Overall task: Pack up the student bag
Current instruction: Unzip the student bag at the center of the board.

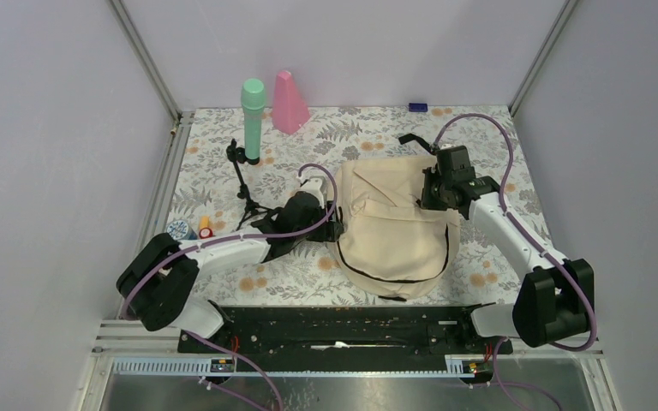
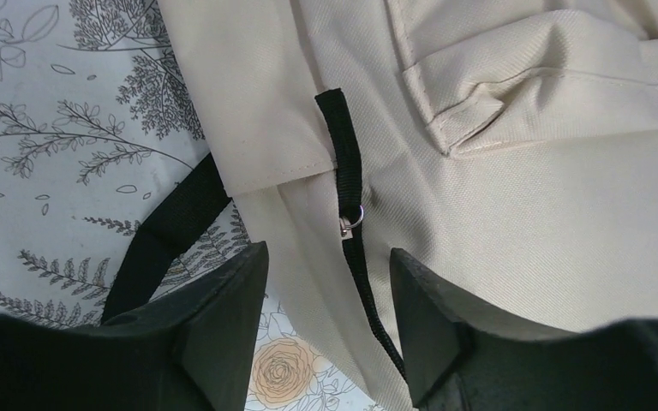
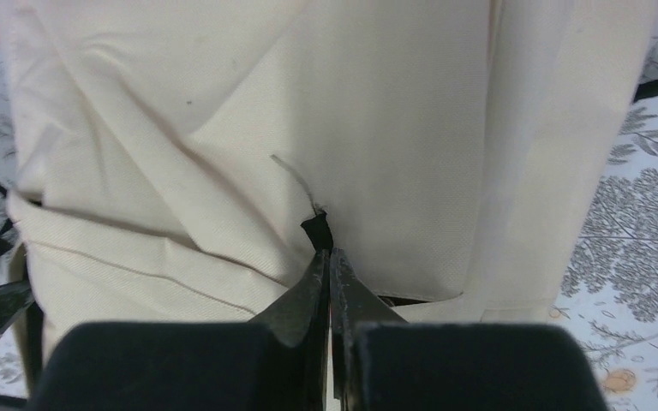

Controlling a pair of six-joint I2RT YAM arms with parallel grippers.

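Note:
The student bag (image 1: pixel 394 227), cream fabric with black trim, lies flat in the middle of the table. My left gripper (image 1: pixel 334 231) is at its left edge. In the left wrist view the left gripper (image 2: pixel 330 282) stands open, its jaws astride the bag's edge (image 2: pixel 308 257) and a black zipper strap (image 2: pixel 347 163) with a metal ring (image 2: pixel 351 218); neither finger touches them. My right gripper (image 1: pixel 431 193) is at the bag's upper right. Seen from the right wrist, the right gripper (image 3: pixel 330 257) is shut on a small black tab (image 3: pixel 315 229) of the bag (image 3: pixel 223 128).
A green microphone (image 1: pixel 253 120) on a black tripod (image 1: pixel 244 188) and a pink cone (image 1: pixel 290 103) stand at the back left. Small round items (image 1: pixel 180 229) lie beside the left arm. A blue object (image 1: pixel 417 107) sits at the back wall. A black strap (image 2: pixel 167 227) trails left of the bag.

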